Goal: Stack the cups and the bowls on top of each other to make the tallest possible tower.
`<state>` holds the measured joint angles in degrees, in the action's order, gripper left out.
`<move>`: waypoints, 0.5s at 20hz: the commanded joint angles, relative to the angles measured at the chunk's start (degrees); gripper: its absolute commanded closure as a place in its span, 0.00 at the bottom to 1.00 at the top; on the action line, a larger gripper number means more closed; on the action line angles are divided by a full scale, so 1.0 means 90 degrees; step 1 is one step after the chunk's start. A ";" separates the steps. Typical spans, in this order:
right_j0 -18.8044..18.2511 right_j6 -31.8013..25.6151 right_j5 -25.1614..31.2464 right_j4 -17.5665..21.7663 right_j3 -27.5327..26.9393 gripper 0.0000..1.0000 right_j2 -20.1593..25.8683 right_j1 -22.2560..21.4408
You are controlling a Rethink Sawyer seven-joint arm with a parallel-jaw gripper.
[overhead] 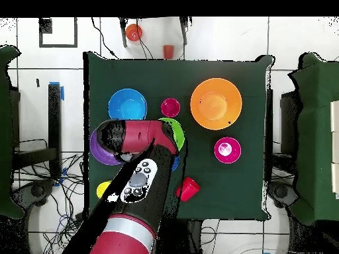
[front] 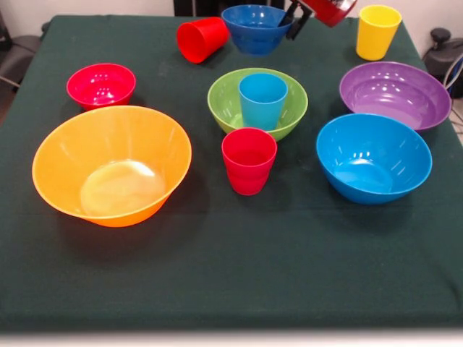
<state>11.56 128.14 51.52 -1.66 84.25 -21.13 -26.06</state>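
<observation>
A light blue cup [front: 262, 100] stands upright inside the green bowl [front: 288, 108] at the table's middle. In front of it stands a red cup [front: 249, 160]. A second red cup [front: 202, 38] lies on its side at the back, beside the small dark blue bowl [front: 255, 27]. The yellow cup [front: 377, 31] stands at the back right. The huge orange bowl [front: 112, 166], small red bowl [front: 101, 84], purple bowl [front: 395, 94] and medium blue bowl [front: 373, 157] sit apart from one another. My gripper [front: 294, 20] hangs at the dark blue bowl's right rim, holding the bowl off the table.
The dark green cloth of the table [front: 217, 275] runs to the front edge. From overhead, my red arm [overhead: 136, 188] covers part of the green bowl [overhead: 179, 132] and purple bowl [overhead: 98, 153]. A small red cup [overhead: 168, 51] and an orange object [overhead: 134, 32] sit off the table.
</observation>
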 commanded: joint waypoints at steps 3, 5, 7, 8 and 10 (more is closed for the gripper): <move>0.0106 0.0218 -0.0617 0.0279 0.0573 1.00 0.0687 0.0001; 0.0127 0.0282 -0.0564 0.0250 0.0492 1.00 0.0666 0.0021; 0.0136 0.0332 -0.0512 0.0232 0.0338 1.00 0.0653 0.0093; 0.0143 0.0351 -0.0513 0.0225 0.0316 1.00 0.0648 0.0105; 0.0121 0.0370 -0.0462 0.0200 0.0186 1.00 0.0653 0.0174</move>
<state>11.82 128.14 50.73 -1.68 86.12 -21.12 -26.07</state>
